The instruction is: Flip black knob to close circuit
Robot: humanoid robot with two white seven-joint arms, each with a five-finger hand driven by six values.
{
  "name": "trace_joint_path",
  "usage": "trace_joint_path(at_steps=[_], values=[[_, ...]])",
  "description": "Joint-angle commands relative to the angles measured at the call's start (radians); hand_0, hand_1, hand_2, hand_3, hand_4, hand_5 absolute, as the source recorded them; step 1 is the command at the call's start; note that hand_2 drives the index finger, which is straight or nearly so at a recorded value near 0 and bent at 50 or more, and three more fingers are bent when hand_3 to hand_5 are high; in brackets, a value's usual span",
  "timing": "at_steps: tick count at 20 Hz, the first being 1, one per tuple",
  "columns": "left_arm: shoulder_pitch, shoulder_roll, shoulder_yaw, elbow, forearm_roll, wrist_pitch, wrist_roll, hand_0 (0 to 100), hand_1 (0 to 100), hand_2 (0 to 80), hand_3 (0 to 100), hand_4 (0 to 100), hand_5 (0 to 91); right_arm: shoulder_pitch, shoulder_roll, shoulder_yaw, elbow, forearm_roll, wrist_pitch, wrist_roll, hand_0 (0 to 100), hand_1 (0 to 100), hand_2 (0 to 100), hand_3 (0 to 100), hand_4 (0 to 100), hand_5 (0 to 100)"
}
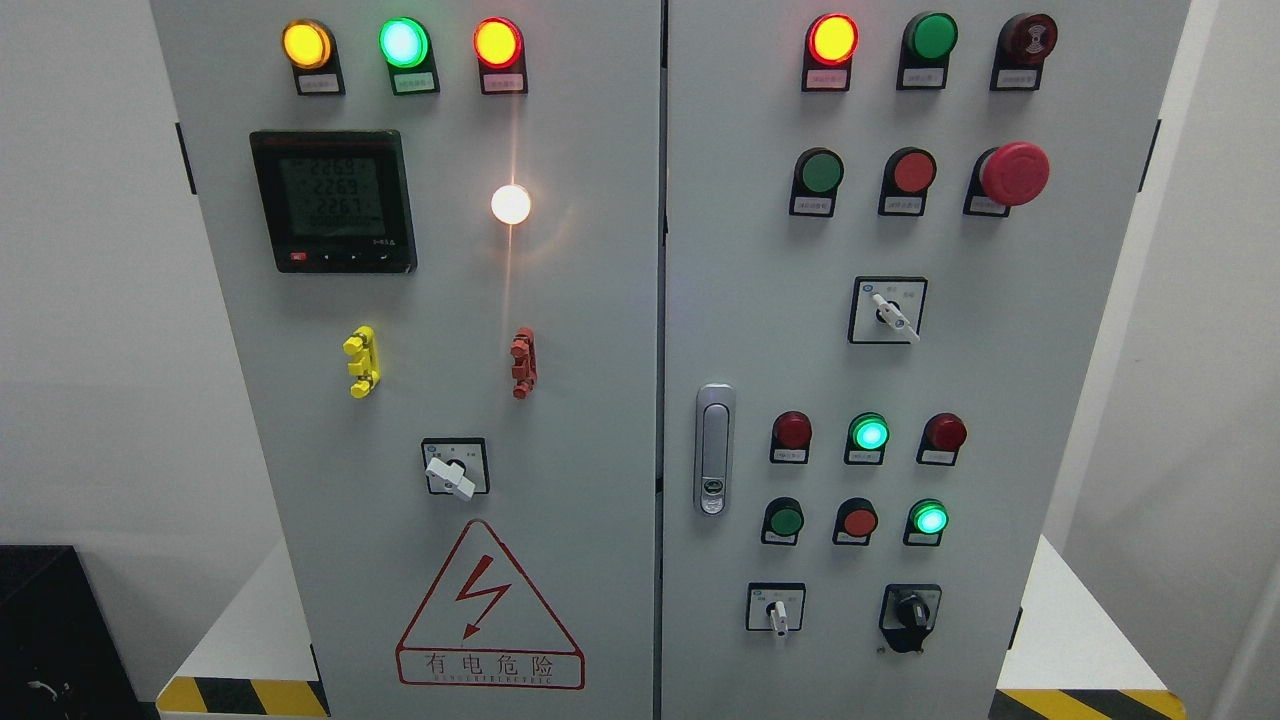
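The black knob (911, 610) sits on a black plate at the lower right of the grey electrical cabinet's right door (1050, 400). Its pointer stands roughly upright. No robot hand or arm shows anywhere in the head view.
White-handled selector switches (896, 316), (450, 474), (777, 612) sit on both doors. Lit and unlit pilot lamps and push buttons fill the panels, with a red mushroom stop button (1013, 173) top right. A door latch (713, 450), a digital meter (333, 200) and a shock warning triangle (489, 610) also show.
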Motion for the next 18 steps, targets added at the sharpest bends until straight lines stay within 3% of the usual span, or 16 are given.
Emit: trace_joint_path(at_steps=[1,16,18], values=[[0.023,0.0,0.0,-0.029,0.0,0.001,0.0,12,56,0.0,0,0,0.0,-0.043,0.011,0.011,-0.029,0.057,0.017,0.014,0,0,89,100,100,100],[0.023,0.0,0.0,-0.029,0.0,0.001,0.0,12,56,0.0,0,0,0.0,-0.14,0.012,0.021,-0.025,0.216,0.057,0.034,0,0,89,100,100,100],[0.023,0.0,0.0,-0.029,0.0,0.001,0.0,12,56,0.0,0,0,0.0,-0.152,0.012,0.019,-0.02,0.23,0.057,0.055,0,0,89,100,100,100]])
